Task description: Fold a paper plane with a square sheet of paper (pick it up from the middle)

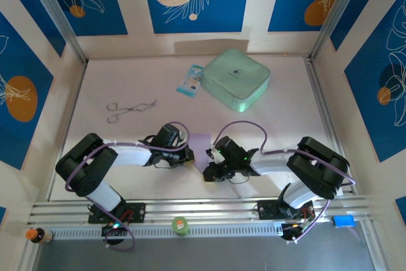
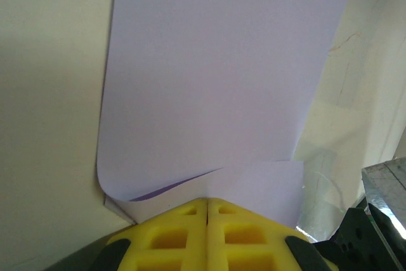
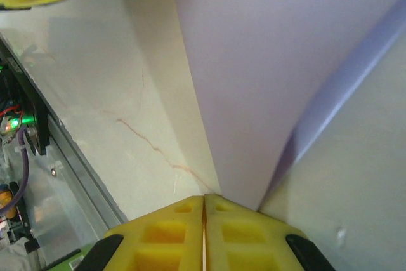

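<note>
— What sits on the table [image 1: 127,80]?
— A mint-green case [image 1: 236,79], well beyond both pincers. The square sheet of paper [image 2: 216,80], lavender and partly folded over, lies between them.
— And the pincers?
— The left gripper [image 2: 207,202] is clenched on the sheet's near edge. The right gripper [image 3: 203,198] is closed too, with the sheet's corner at its tips. Whether it pinches the sheet, I cannot tell.

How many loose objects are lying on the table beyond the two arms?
3. Metal forceps lie at the left; a blue-white packet lies at the far centre; a mint-green case sits directly right of it. The arms may hide something small.
</note>
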